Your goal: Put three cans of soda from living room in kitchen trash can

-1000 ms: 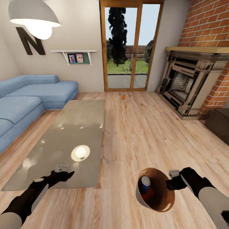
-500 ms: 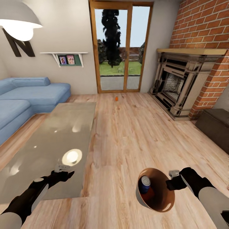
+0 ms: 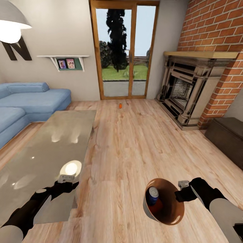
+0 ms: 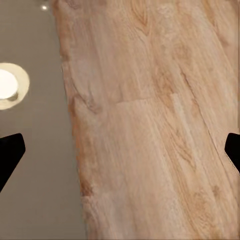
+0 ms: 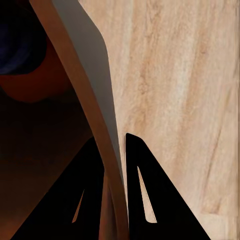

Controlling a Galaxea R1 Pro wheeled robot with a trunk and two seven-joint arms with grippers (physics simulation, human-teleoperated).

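My right gripper (image 3: pixel 179 194) is shut on the rim of the tash can (image 3: pixel 170 211), held tilted low at the right of the head view. Inside it lie a blue can of soda (image 3: pixel 153 195) and an orange one (image 3: pixel 157 206). In the right wrist view the two fingers (image 5: pixel 140 190) pinch the bin's brown rim (image 5: pixel 95 125). Another orange can of soda (image 3: pixel 120 106) stands far off on the wood floor before the glass door. My left gripper (image 3: pixel 69 185) hovers over the glass coffee table's near corner; its fingertips (image 4: pixel 10 150) stand wide apart, open and holding nothing.
A long glass coffee table (image 3: pixel 40 158) lies at the left, with a blue sofa (image 3: pixel 23 104) beyond it. A brick fireplace (image 3: pixel 189 87) and a dark chest (image 3: pixel 227 135) line the right side. Bare wood floor (image 3: pixel 135 141) runs up the middle to the door.
The whole view has shifted: the camera turned right and moved forward, so table and sofa slid left. Both arms and the held bin keep their places in the picture.
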